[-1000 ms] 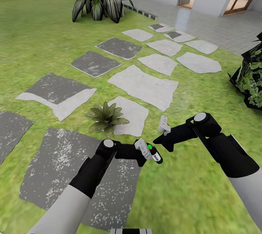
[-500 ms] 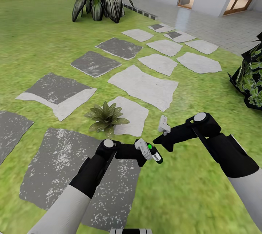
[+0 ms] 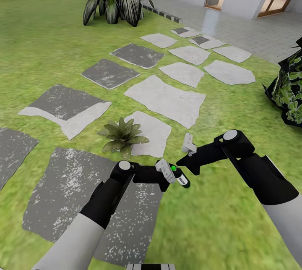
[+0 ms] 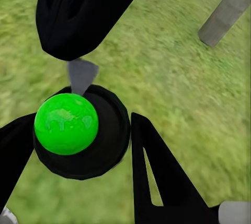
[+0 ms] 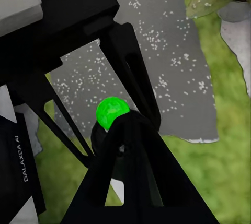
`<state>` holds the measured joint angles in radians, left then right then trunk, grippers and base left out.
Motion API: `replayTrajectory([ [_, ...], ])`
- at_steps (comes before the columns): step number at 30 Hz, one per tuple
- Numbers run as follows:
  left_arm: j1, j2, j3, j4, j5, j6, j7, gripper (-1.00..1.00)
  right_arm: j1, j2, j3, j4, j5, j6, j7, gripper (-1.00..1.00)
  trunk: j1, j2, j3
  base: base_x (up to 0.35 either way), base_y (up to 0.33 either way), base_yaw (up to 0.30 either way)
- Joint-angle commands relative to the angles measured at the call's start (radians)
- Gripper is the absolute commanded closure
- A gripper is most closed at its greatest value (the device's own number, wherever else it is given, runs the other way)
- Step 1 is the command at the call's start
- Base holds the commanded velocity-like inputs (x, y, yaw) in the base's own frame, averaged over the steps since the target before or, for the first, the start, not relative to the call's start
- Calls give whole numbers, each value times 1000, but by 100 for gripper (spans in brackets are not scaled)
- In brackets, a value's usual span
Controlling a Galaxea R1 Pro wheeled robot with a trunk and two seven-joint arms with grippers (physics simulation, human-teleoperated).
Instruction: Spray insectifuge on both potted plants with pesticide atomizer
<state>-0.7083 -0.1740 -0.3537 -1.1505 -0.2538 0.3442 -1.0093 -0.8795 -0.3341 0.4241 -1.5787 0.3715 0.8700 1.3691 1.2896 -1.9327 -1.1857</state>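
In the head view the pesticide atomizer is already off the ground, clamped in the left gripper above the grass just right of the speckled stepping stone near the robot, its dark body slanting down and to the right, its lower end pointing away from the right gripper, which sits just beside it; whether that one's fingers are parted or closed I cannot tell here. One potted plant stands a little farther out and to the left, on the grass at the edge of a pale stone; no spray or coating is visible on it, so by my judgement the pickup is done and the spraying of both plants remains. Against the earlier head pictures, the bottle has tipped and slid slightly to the right; everything else matches. In the left wrist view the two dark fingers close on the round black bottle, with a bright green ball on it. In the right wrist view the same green ball shows beyond the right fingers, with a leaf and grey pot at the far corner.
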Motion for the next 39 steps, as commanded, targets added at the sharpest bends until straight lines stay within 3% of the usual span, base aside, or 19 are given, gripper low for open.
replayTrajectory([
  [1,0,-1,1,-2,-2,10,-5,100,-1,0,1,-1,9,7,8,100,0,0,-1,0,0,0],
  [23,0,-1,2,8,19,4,13,100,-1,20,2,-1,10,7,8,100,0,0,-1,0,0,0],
  [30,-1,-1,14,19,-21,7,19,100,1,9,1,-1,10,1,11,100,0,0,-1,0,0,0],
  [34,0,42,19,35,-94,15,38,100,7,-14,-3,-2,16,-10,12,100,0,0,-1,0,0,0],
  [36,2,107,21,60,-123,21,69,100,14,-59,-3,-2,19,-29,12,100,0,0,-1,0,0,0],
  [39,5,154,22,75,-129,23,86,100,25,-97,-5,-2,18,-39,13,100,0,0,-1,0,0,0],
])
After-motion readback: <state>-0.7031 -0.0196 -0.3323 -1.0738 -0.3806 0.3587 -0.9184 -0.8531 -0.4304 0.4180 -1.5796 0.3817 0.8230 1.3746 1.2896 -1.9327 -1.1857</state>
